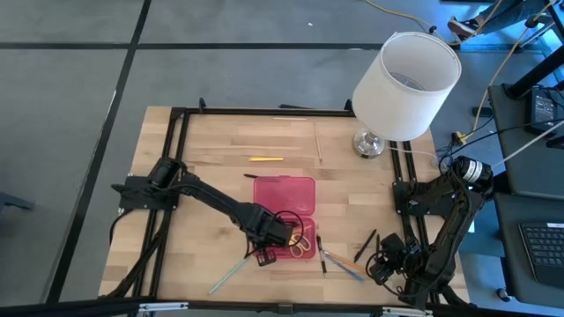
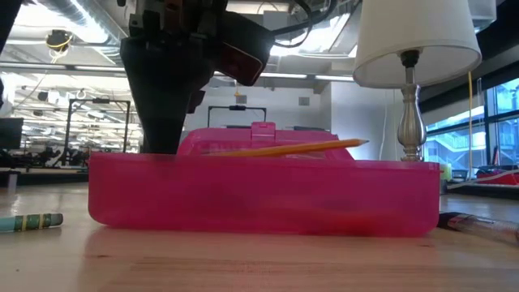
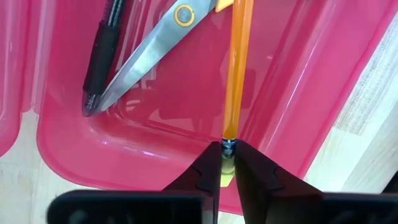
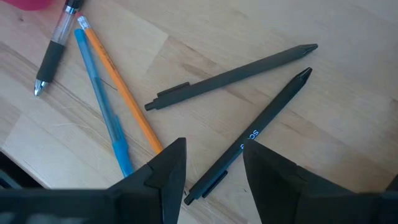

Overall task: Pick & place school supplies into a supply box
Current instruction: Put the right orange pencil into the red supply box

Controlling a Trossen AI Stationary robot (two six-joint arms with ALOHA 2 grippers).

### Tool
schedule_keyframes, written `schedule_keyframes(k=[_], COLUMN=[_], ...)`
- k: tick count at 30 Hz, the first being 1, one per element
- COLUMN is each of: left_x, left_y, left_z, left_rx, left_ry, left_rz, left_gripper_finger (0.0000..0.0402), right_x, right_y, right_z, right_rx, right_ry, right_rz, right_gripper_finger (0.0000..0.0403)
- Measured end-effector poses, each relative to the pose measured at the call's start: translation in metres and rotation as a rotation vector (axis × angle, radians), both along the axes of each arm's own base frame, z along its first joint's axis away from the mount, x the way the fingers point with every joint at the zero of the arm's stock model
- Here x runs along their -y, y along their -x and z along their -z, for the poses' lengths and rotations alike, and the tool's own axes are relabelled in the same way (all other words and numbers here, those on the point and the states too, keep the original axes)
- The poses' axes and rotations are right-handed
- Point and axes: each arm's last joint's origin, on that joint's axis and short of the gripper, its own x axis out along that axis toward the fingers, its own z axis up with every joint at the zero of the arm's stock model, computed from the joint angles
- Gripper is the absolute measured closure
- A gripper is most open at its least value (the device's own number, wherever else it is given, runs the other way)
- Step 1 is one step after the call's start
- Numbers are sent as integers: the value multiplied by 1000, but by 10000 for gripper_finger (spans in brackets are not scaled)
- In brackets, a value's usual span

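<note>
A green pencil (image 1: pixel 226 276) is lying slanted on the wooden table (image 1: pixel 211 141) near the front edge, just left of the box; in the low view its end is showing at the far left. The left gripper (image 1: pixel 275 231) is reaching over the near half of the pink supply box (image 1: pixel 284 195), which is lying open in the middle of the table. In the left wrist view its fingers (image 3: pixel 205 174) are pinching the eraser end of an orange pencil (image 3: pixel 237 68), whose shaft is running out over the box's floor. In the low view this pencil is lying nearly level across the top of the box wall. Inside the box, the scissors (image 3: pixel 158 46) with 2 yellow handle loops showing are resting beside a black pen (image 3: pixel 102 53), their blade tip touching the pen's tip.

A yellow pencil (image 1: pixel 265 158) is lying on the table behind the box, well apart from it. Right of the box, a clear pen with a black grip (image 4: pixel 56 53), a blue pen (image 4: pixel 102 99) and an orange pencil (image 4: pixel 121 93) are lying close together. Beyond them 2 dark pens (image 4: pixel 233 78) are lying side by side, angled apart. The right gripper (image 1: pixel 385 264) is hovering over these 2, its fingers partly open and holding nothing. A white lamp (image 1: pixel 401 84) is standing at the table's far right corner.
</note>
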Motion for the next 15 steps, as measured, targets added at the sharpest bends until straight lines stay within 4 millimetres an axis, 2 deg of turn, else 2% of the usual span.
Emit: schedule_keyframes(k=[15], left_x=[0], left_y=[0], left_z=[0], left_rx=[2], left_ry=[-2], left_rz=[8], left_gripper_finger=[361], right_x=[-1], right_y=[0], right_z=[0], right_rx=[2], right_ry=[-6], right_rz=[0], right_gripper_finger=[240])
